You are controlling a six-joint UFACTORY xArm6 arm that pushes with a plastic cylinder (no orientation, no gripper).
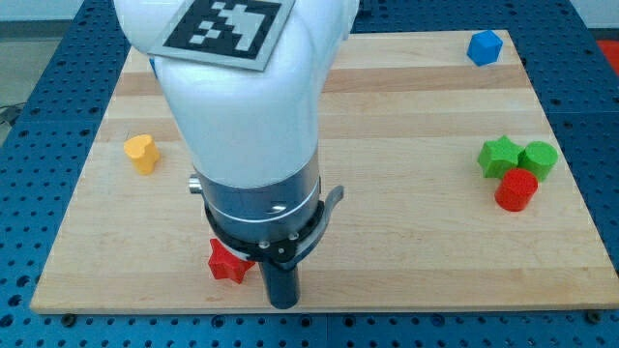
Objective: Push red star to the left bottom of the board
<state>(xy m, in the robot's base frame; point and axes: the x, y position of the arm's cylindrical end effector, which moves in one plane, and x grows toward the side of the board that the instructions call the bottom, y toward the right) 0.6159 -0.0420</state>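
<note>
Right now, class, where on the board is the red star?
The red star lies near the board's bottom edge, left of centre, just left of my tip and partly under the arm, below-right of the yellow block.

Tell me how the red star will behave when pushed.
The red star looks rigid and squat, so it should slide, not tip. Its points may make it spin off my tip, beside it on the view's right.

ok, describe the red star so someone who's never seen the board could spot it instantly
Start at the wooden board and go to its bottom edge, left of centre, under the big white arm. The red star lies there, partly hidden by the arm's dark collar, just left of my tip. The only other red piece, a red cylinder, sits far right beside two green blocks.
</note>
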